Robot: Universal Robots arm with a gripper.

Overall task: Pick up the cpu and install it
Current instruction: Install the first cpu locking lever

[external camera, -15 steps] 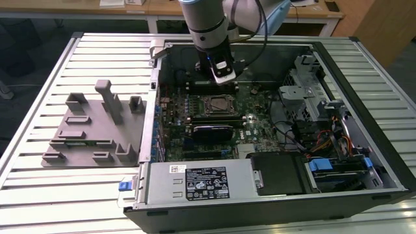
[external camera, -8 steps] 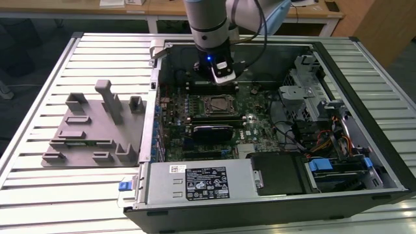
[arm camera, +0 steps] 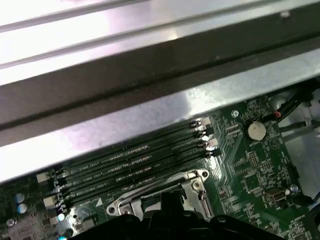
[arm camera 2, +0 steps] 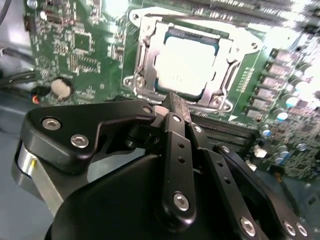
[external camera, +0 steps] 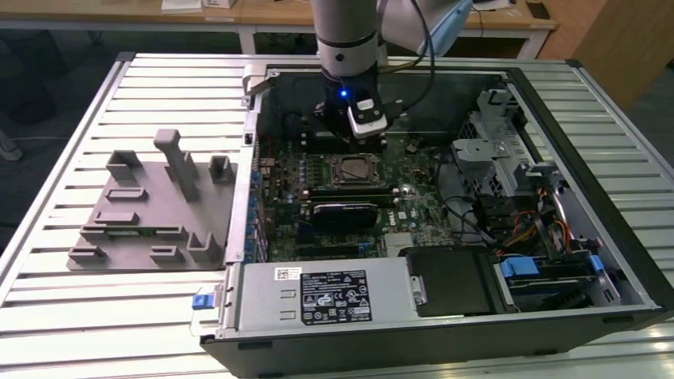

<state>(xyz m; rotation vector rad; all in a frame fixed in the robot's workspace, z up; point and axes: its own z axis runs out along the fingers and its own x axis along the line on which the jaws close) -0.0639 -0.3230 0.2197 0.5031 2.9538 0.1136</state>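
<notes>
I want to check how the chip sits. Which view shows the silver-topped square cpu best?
The second wrist view: the silver-topped square cpu lies close and unobstructed inside the metal socket frame. The exterior view shows it small, below the claw. The first wrist view shows the frame.

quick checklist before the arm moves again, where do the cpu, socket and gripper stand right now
1. cpu lying in the socket on the motherboard: ok.
2. cpu lying flat and square in the frame: looks ok in the second wrist view.
3. Gripper free of the cpu, just beside the socket: ok.
4. Gripper fingers open or shut: shut.
5. Socket clamped shut over the cpu: cannot tell.
6. Arm reaching inside the open computer case, over the board: ok.
</notes>
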